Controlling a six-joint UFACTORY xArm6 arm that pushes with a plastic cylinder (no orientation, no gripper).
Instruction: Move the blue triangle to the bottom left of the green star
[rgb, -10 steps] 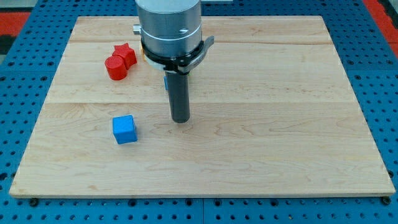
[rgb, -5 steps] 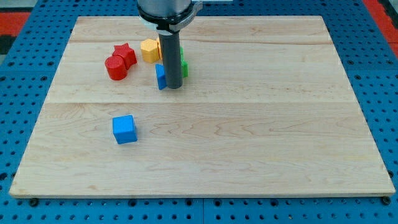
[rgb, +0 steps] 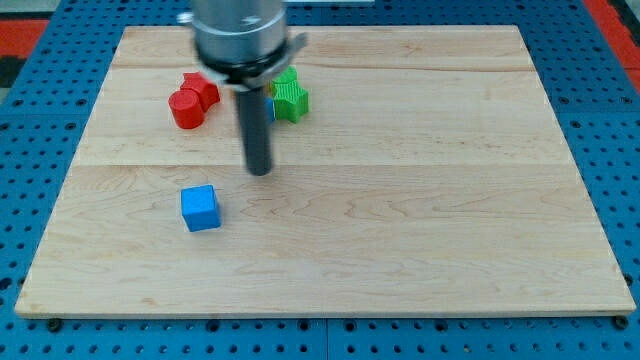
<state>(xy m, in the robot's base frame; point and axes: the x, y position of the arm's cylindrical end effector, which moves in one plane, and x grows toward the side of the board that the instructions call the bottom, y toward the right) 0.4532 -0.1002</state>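
Note:
The green star lies near the view's top, a little left of centre. The blue triangle is mostly hidden behind my rod; only a blue sliver shows at the star's lower left edge. My tip rests on the board below and slightly left of that pair, apart from them. A blue cube sits to the tip's lower left.
A red star and a red cylinder touch each other at the view's upper left. The arm's body hides the spot between the red star and the green star. The wooden board lies on a blue pegboard.
My tip first went up to the blue triangle beside the green star, then came back down and to the left. The arm's body now covers the yellow block.

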